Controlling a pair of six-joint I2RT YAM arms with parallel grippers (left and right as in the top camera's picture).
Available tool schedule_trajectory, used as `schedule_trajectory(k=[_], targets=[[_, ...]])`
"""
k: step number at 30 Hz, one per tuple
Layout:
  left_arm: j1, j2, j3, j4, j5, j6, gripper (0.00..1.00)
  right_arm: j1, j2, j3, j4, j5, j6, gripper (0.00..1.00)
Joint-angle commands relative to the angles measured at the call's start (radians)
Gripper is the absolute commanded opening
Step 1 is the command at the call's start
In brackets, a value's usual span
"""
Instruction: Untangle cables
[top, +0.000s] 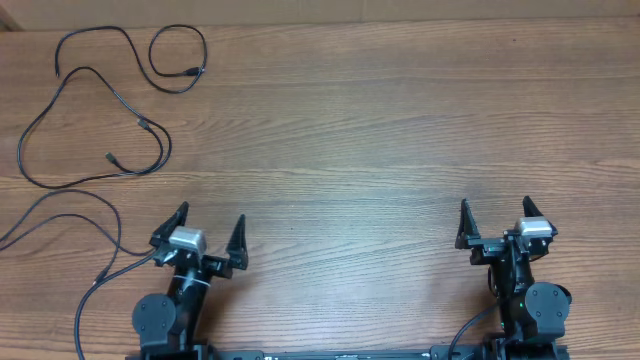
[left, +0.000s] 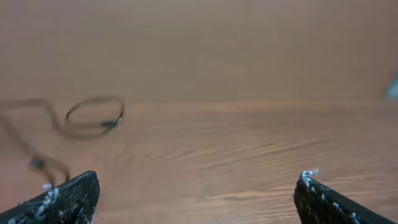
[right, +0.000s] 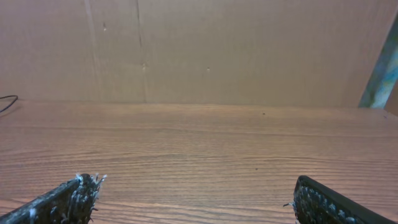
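Thin black cables (top: 143, 123) lie flat in loose curves at the worktop's (top: 400, 130) far-left corner: one small loop, one larger loop, small plug ends showing.

I see soft, even light across the table (top: 400, 130), with faint shadows and no glare. My left wrist view is smeared; the cables (left: 93, 116) ahead and left of the left gripper (left: 196, 178) blur, perhaps from motion. The right wrist view is sharp.

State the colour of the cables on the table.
The cables are black; the overhead view shows it best.
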Motion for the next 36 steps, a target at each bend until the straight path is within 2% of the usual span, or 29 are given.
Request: schedule_trajectory(k=[1,7,12,15,23,36], targets=[[0.003,-0.012,-0.018,0.016,-0.150,-0.069,0.99,0.005,-0.007,-0.010,0.005,0.002,0.003,1.00],[0.003,-0.012,-0.018,-0.031,-0.306,-0.032,0.99,0.005,-0.007,-0.010,0.005,0.002,0.003,1.00],[-0.037,-0.012,-0.018,-0.050,-0.335,0.093,0.99,0.005,-0.007,-0.010,0.005,0.002,0.003,1.00],[-0.050,-0.012,-0.018,-0.047,-0.356,0.085,1.00,0.005,-0.007,-0.010,0.005,0.002,0.003,1.00],[-0.050,-0.012,-0.018,-0.049,-0.357,-0.044,0.99,0.005,-0.007,-0.010,0.005,0.002,0.003,1.00],[-0.050,-0.012,-0.018,-0.052,-0.332,0.064,1.00,0.005,-0.007,-0.010,0.005,0.002,0.003,1.00]])
